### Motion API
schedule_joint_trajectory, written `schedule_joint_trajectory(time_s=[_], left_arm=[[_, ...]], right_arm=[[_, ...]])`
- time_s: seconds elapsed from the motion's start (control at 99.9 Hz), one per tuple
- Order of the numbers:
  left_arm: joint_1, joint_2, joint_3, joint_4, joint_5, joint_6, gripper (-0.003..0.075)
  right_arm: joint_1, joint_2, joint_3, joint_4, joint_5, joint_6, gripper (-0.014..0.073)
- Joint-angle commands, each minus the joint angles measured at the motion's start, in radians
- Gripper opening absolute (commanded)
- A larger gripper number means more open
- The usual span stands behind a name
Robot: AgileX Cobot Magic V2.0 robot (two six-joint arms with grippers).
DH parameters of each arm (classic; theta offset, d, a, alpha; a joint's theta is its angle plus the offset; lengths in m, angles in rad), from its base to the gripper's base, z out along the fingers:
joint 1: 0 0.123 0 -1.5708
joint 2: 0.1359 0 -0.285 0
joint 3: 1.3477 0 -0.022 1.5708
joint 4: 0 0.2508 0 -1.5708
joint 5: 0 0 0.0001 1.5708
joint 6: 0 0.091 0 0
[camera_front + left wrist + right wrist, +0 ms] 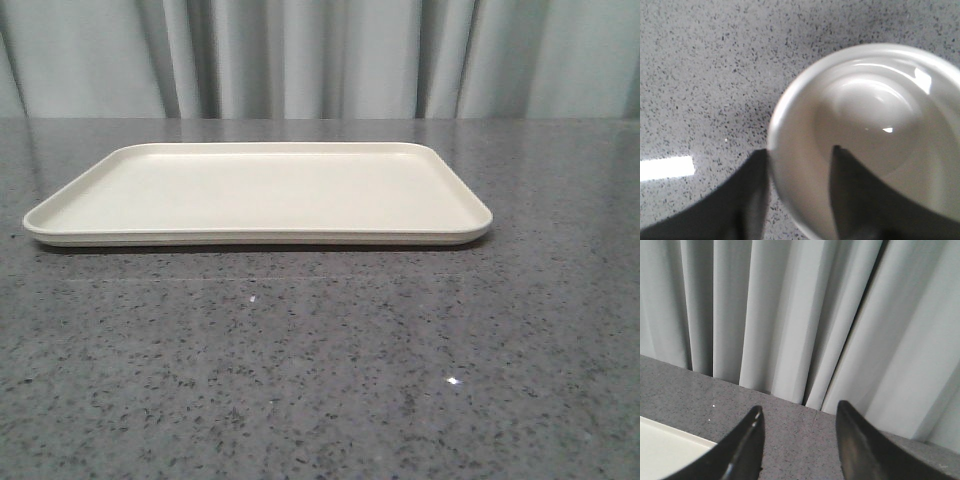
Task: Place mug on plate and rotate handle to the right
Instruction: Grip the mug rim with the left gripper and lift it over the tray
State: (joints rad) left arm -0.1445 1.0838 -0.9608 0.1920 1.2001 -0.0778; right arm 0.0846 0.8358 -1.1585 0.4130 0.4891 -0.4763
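Note:
In the left wrist view I look straight down into the white mug (875,115), which stands on the speckled grey table (705,75). My left gripper (800,149) is open and straddles the mug's rim, one finger outside the wall and the other inside the cup. The handle is hidden and no print shows. The cream plate (260,190) lies flat and bare at the middle of the table in the front view. A corner of the plate (665,450) shows beside my right gripper (799,405), which hangs open over the table with nothing between its fingers. Neither arm appears in the front view.
Grey pleated curtains (320,55) hang behind the table's far edge. A bright strip of reflected light (665,167) lies on the tabletop beside the left gripper's outer finger. Bare grey tabletop (320,380) stretches in front of the plate.

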Motion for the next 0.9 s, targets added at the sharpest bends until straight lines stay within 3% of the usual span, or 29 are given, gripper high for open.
schedule_joint_trajectory(time_s=[0.0,0.04,0.451,0.891], left_arm=[[0.002,-0.006,-0.022,0.013,-0.056,0.001,0.0035],[0.002,-0.005,-0.022,0.013,-0.070,0.003,-0.0021],[0.002,-0.005,-0.046,0.017,-0.108,0.027,-0.0020],[-0.002,0.006,-0.249,-0.112,-0.098,0.108,-0.0020]], right_arm=[[0.000,0.000,-0.030,0.002,-0.072,-0.008,0.0356],[0.000,0.000,-0.030,0.002,-0.072,-0.008,0.0356],[0.000,0.000,-0.030,0.002,-0.072,-0.008,0.0351],[0.000,0.000,-0.030,0.002,-0.072,-0.008,0.0351]])
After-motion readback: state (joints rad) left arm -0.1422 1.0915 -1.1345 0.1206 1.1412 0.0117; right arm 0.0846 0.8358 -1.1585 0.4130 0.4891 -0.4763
